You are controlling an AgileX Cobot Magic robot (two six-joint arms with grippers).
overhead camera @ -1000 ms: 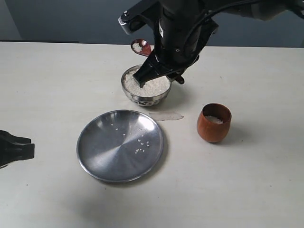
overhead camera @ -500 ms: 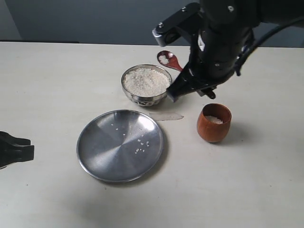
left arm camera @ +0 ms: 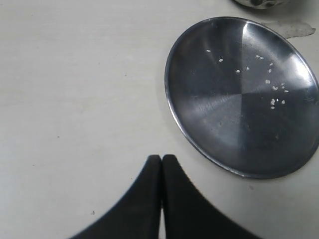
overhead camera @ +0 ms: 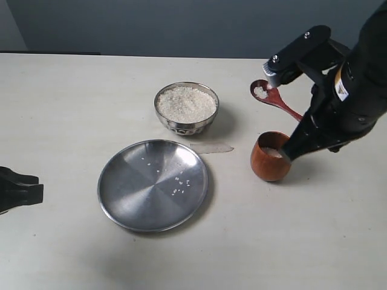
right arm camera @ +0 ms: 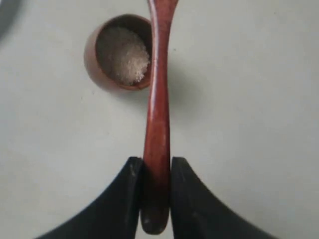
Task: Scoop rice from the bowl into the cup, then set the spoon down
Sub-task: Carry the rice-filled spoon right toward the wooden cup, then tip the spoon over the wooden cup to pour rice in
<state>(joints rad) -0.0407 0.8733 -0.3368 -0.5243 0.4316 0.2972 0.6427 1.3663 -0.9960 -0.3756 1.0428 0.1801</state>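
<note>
Nearest to us the pale, matte table [overhead camera: 66,260] spreads cream-white with faint scuffs. At its near left edge we see the left gripper [overhead camera: 40,188], black and low over the surface. In its wrist view the two fingers [left arm camera: 149,189] are pressed together with nothing between them. Just beyond sits a flat steel plate [overhead camera: 124,202], round and shiny, with a scatter of loose grains [overhead camera: 177,191] mostly on its right half. A short, pale glossy streak [overhead camera: 213,147] marks the table just past the plate's far rim.

To the right, well apart from the plate, the wooden cup [overhead camera: 269,166] stands upright on the table with a shallow layer of rice [right arm camera: 124,55] in its bottom. The right gripper [right arm camera: 156,167] hangs close over the cup's right side, its jaws clamped on the handle end of the spoon [overhead camera: 279,103]. The handle slants up and away to the left, and in the wrist view it crosses over the cup's rim. The oval head rides in the air beyond the cup and carries a small clump of white grains.

Farther back, left of the spoon, the steel bowl [overhead camera: 187,125] rests on the table, heaped nearly to its rim with more rice. Behind the table's far edge we see a plain, dark blue-grey wall [overhead camera: 121,24]
</note>
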